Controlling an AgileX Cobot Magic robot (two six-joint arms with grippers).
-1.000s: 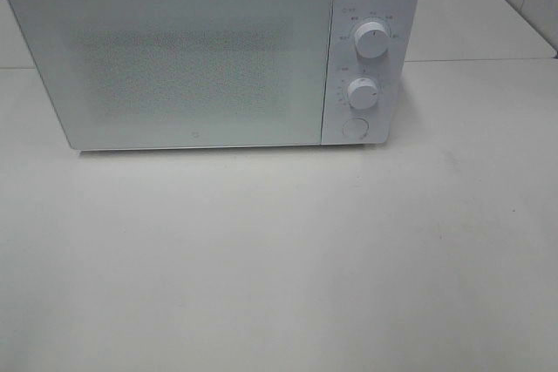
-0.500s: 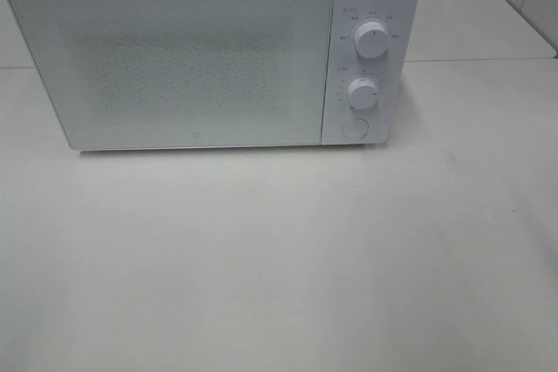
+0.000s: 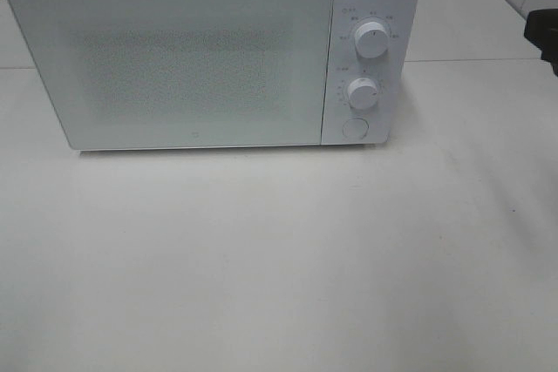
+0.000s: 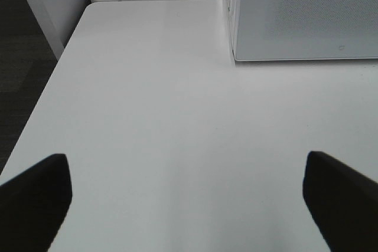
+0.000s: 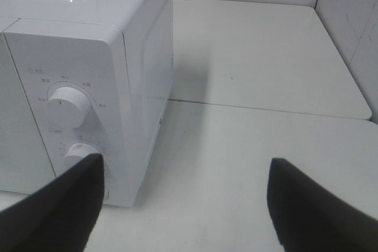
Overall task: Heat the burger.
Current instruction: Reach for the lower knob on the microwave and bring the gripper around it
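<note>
- The left claw point(image 4: 188, 200) is released: its two dark fingers point(image 4: 35, 202) stand wide apart with only bare bench point(image 4: 177, 116) between them.
- Ahead of the left claw, off toward the right arm's side, stands a white microwave point(image 4: 301, 16). Its door corner rests on the bench, well apart from the fingers.
- The right claw point(image 5: 186, 205) is also released, its fingers spread and nothing held between them.
- Ahead of the right claw, toward the left arm's side, is the microwave's control end, with the upper dial point(image 5: 68, 105) and the lower dial point(image 5: 80, 153) facing it. One finger overlaps the panel just beside the lower dial in the wrist view; whether it touches cannot be told.
- In the high view the microwave door point(image 3: 183, 63) is shut. Right of it sit the two dials and a round button point(image 3: 354, 128).
- A dark piece of the robot point(image 3: 542, 34) shows at the high view's right edge, beyond the microwave.
- The burger shows in no view, and the speckled door window lets nothing inside be seen.
</note>
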